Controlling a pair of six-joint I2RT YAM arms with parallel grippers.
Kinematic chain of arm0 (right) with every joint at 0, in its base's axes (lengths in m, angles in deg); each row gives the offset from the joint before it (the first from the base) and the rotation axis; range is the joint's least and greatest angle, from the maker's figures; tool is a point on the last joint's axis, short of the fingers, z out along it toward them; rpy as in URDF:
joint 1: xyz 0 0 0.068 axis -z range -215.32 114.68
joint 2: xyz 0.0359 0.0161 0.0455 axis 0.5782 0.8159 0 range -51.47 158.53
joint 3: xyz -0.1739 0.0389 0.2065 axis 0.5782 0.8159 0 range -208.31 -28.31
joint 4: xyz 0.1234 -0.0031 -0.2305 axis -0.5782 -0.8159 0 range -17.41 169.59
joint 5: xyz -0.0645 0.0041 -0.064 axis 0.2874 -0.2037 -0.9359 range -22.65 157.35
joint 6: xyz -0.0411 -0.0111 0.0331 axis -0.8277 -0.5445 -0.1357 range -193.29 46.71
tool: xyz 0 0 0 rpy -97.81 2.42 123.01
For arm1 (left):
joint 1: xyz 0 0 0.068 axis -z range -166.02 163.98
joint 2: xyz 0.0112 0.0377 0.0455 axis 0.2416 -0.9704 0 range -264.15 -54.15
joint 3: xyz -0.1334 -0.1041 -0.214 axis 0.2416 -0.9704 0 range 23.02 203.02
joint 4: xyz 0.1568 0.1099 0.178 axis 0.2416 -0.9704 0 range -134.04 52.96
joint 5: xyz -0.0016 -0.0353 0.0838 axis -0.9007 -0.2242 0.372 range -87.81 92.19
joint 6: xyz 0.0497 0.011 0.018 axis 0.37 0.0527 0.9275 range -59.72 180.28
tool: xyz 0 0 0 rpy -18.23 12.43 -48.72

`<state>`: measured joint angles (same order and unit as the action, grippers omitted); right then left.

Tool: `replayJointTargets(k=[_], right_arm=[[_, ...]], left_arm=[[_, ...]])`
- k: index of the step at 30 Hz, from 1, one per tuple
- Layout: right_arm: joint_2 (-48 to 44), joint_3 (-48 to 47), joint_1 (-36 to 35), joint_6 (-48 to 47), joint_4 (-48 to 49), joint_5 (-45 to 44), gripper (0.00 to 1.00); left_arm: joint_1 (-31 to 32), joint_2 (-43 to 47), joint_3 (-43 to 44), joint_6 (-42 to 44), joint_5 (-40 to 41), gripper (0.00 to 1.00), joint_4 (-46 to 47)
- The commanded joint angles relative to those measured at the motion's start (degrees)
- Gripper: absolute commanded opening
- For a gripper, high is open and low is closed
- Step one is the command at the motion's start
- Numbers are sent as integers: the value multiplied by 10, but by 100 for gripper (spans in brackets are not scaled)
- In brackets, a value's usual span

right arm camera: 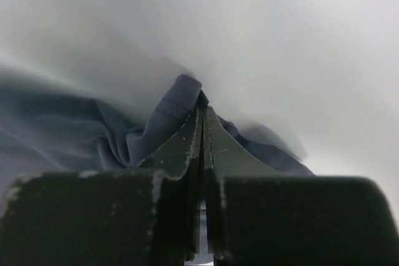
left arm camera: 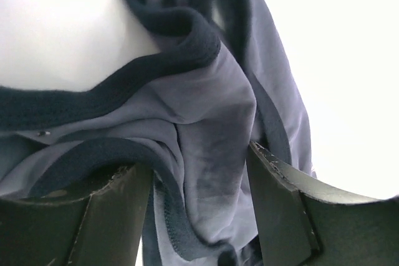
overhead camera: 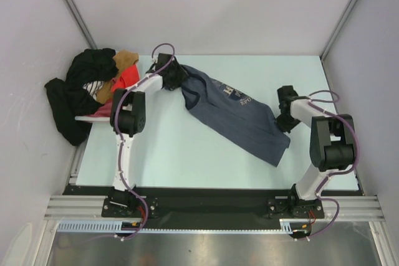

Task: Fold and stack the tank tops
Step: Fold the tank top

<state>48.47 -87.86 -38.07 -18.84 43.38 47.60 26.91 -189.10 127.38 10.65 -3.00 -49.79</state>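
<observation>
pile, upper left, at desk's left edge: black clothes (overhead camera: pixel 73 101) draped over the edge, partly off it | bright orange-red garment (overhead camera: pixel 126 79) on the heap | tan garment (overhead camera: pixel 125 59) at its top right | black-and-white striped piece (overhead camera: pixel 93 87) mid-heap | desk (overhead camera: pixel 187 154): pale blue-white | metal rail (overhead camera: pixel 212 207) along bottom edge

The middle of the counter (overhead camera: pixel 187 160) is crossed by the blue-grey tank top (overhead camera: pixel 240 116), which is stretched from the far edge on the left down towards the right edge. The far left corner is blocked by a pile of clothes (overhead camera: pixel 87 91). Open room is left along the near edge and in the far right corner.
</observation>
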Motion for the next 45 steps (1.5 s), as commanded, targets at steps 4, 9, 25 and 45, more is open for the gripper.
replayJointTargets(k=[4,9,25,45], right_arm=[[32,138,-206,91,-85,190,0],[116,109,-466,206,-48,302,0],[-113,138,-626,254,-35,105,53],[-261,70,-275,-210,158,137,39]], left_arm=[[-3,-100,172,-16,-43,67,-37],[5,-137,238,-22,-64,67,-32],[14,-82,234,56,-82,72,-29],[-3,309,-197,213,4,98,-47]])
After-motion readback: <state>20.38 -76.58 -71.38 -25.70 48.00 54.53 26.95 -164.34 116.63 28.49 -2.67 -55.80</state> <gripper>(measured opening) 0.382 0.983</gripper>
